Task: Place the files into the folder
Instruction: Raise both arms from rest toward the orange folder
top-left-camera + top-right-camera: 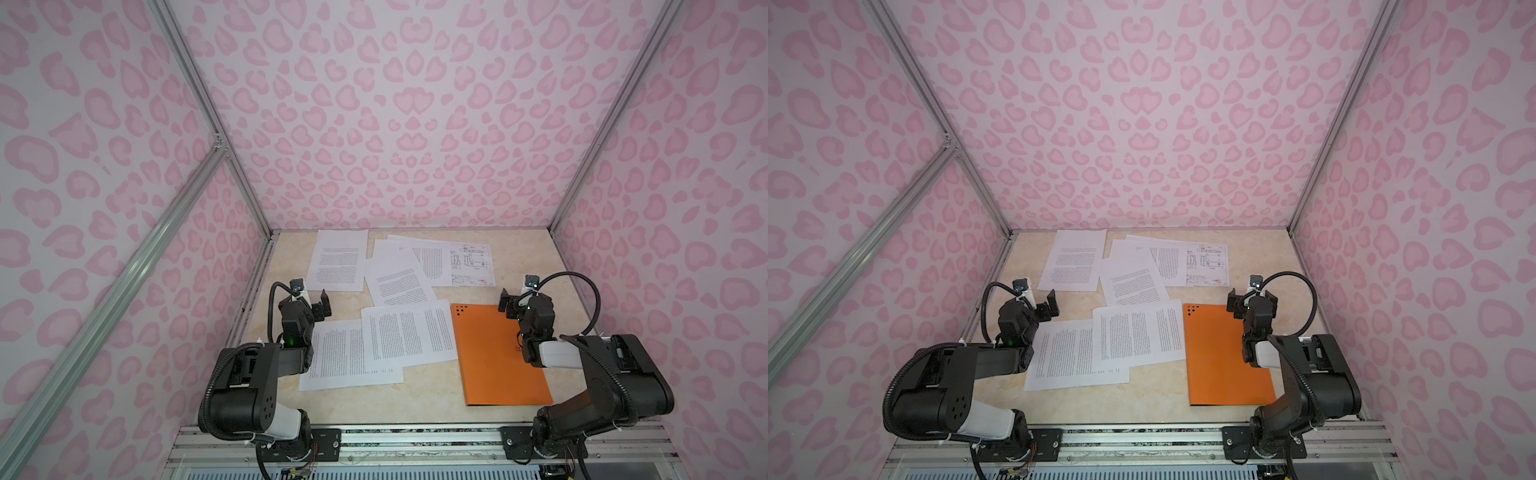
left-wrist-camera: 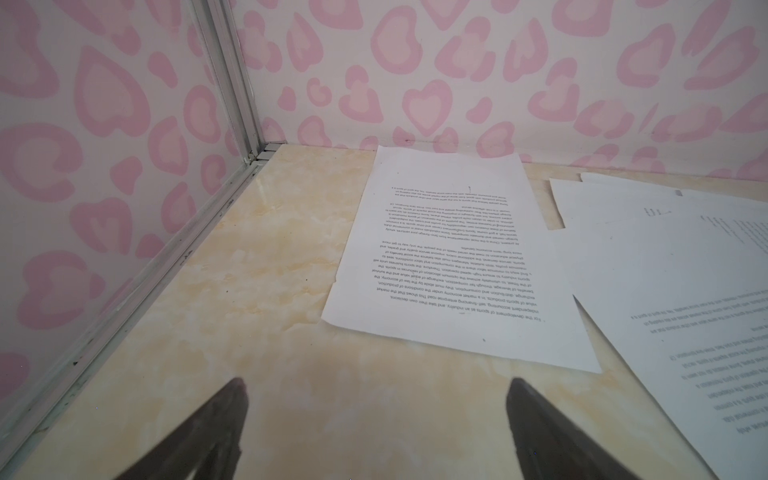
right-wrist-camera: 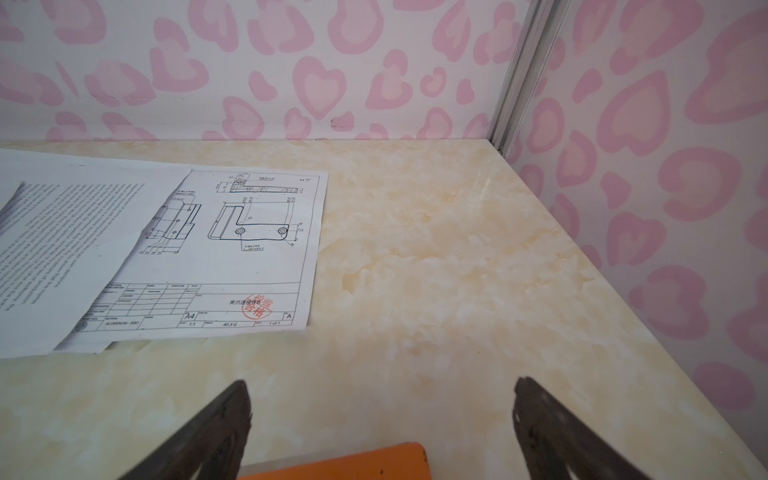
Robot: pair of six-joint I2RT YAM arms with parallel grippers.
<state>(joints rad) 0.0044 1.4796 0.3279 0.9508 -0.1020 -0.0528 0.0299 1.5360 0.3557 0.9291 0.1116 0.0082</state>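
Several files lie loose on the marble table: one text sheet (image 1: 338,259) at the back left, a sheet with a line drawing (image 1: 471,259) at the back, and two overlapping text sheets (image 1: 409,332) in the middle. The orange folder (image 1: 494,357) lies shut and flat at the right front. My left gripper (image 1: 309,303) hovers open over bare table just short of the back-left sheet (image 2: 436,257). My right gripper (image 1: 523,301) hangs open above the folder's far corner (image 3: 353,461), with the drawing sheet (image 3: 232,249) beyond it. Neither gripper holds anything.
Pink-patterned walls with aluminium frame posts (image 1: 245,183) enclose the table (image 1: 415,399) on three sides. Both arm bases sit on a metal rail (image 1: 415,436) at the front edge. Bare marble shows beside the folder in the back right corner (image 3: 457,249).
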